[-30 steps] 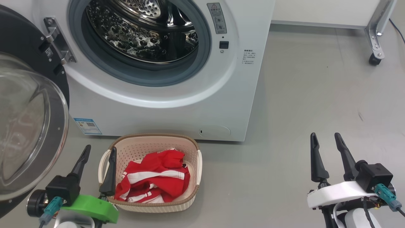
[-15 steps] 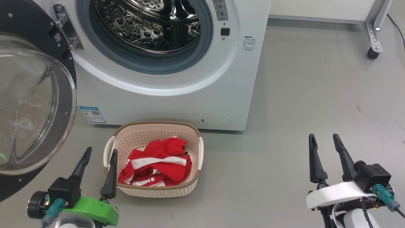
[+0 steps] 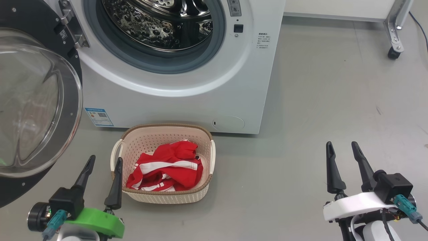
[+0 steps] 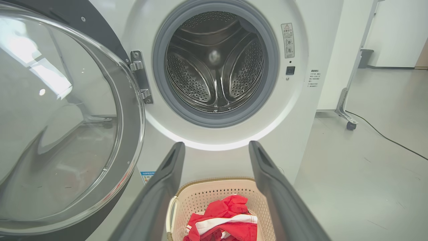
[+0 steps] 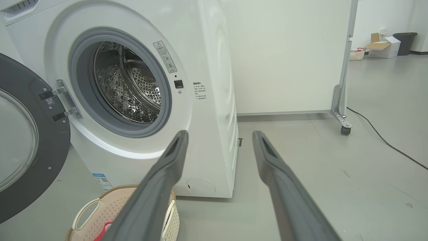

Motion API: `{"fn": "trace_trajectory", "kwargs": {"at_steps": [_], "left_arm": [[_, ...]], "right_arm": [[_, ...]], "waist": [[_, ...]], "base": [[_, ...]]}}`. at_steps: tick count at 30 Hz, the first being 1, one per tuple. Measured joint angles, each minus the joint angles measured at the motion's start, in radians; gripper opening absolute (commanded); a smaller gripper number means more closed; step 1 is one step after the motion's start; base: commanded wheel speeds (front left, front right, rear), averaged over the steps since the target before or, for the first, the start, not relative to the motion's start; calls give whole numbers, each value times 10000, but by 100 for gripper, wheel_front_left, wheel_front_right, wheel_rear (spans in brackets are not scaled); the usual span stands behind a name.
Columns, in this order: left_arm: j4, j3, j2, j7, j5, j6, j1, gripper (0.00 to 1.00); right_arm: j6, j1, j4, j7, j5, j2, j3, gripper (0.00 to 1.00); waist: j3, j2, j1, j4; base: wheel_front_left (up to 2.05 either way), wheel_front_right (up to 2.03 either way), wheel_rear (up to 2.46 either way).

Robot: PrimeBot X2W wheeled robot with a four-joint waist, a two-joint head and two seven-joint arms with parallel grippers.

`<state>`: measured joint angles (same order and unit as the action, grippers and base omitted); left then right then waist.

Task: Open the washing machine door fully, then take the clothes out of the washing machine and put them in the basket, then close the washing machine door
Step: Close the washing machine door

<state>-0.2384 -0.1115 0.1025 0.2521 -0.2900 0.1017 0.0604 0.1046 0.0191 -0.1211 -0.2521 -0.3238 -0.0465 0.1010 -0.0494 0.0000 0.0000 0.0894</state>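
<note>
The white washing machine (image 3: 187,100) (image 4: 301,110) (image 5: 214,100) stands ahead, its steel drum (image 4: 215,67) bare inside. Its door (image 3: 36,100) (image 4: 63,127) (image 5: 20,140), black-rimmed with a glass bowl, hangs swung wide at the left. On the floor in front sits the cream basket (image 3: 167,195) (image 4: 214,192) (image 5: 87,214) holding the red and white clothes (image 3: 167,167) (image 4: 227,219). My left gripper (image 3: 104,161) (image 4: 216,147) is open, high above and behind the basket, empty. My right gripper (image 3: 342,145) (image 5: 220,135) is open and empty over bare floor at the right.
A white panel on a wheeled metal leg (image 3: 396,36) (image 5: 341,110) stands right of the washer, with a black cable (image 5: 384,142) trailing on the grey floor (image 3: 317,117). Boxes and a bin (image 5: 404,42) sit far back.
The head camera has tilted down or drawn back, so washer and basket sit higher in the picture. Both grippers stay open in the same places; clothes lie unchanged in the basket.
</note>
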Motion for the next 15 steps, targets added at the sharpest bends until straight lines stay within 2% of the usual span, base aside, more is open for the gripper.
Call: {"fn": "trace_trajectory", "kwargs": {"at_steps": [15], "left_arm": [[-17,2,-86,0,6,0,0,100]], "right_arm": [[0,0,-44,0,0,0,-27,100]], "waist": [[49,0,0,28]], "base": [[0,0,0]]}}
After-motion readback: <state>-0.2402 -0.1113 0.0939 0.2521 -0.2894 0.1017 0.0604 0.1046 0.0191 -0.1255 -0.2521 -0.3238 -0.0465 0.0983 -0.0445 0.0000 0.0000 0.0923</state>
